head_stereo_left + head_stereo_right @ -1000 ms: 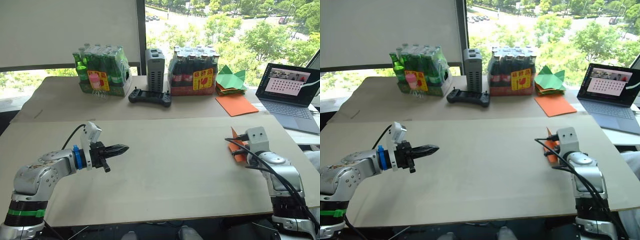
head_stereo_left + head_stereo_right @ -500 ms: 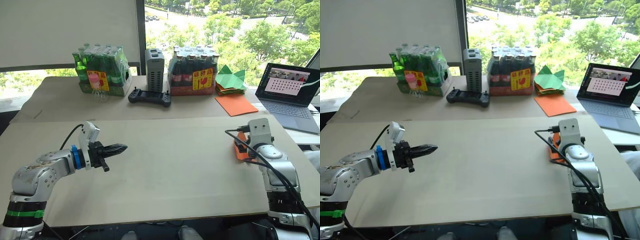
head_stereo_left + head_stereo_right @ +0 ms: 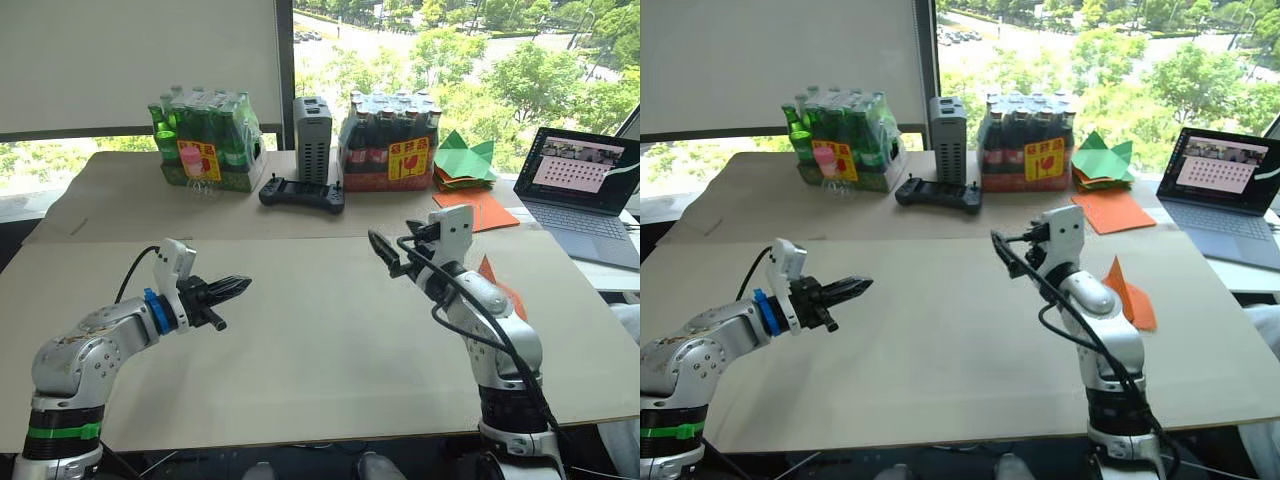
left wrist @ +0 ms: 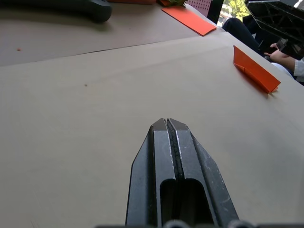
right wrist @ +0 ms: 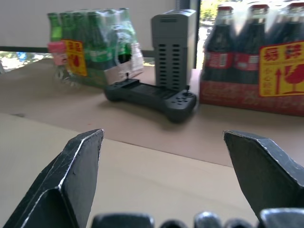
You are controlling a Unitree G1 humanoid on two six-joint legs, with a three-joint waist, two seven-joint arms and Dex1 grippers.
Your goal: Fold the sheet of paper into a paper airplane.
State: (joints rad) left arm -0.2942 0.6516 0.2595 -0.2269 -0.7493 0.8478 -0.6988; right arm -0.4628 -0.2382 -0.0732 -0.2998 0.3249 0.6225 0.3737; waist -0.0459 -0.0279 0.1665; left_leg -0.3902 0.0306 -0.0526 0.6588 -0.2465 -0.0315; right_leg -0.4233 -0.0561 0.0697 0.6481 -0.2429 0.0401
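Landmark: grey box (image 3: 311, 139), upright at the far table's (image 3: 120, 190) middle. Black controller (image 3: 301, 193) lies just in front of the box. Pack of green bottles (image 3: 205, 146) left of the box; pack of dark bottles (image 3: 390, 147) right of it, red labels facing forward. Past the dark pack, green paper shapes (image 3: 462, 160) stacked, with a flat orange sheet (image 3: 1111, 211) in front of them. Laptop (image 3: 582, 188) furthest right of the box, lid open, screen on. Near table (image 3: 300, 350) runs in front of the far one. Window with trees behind the box.
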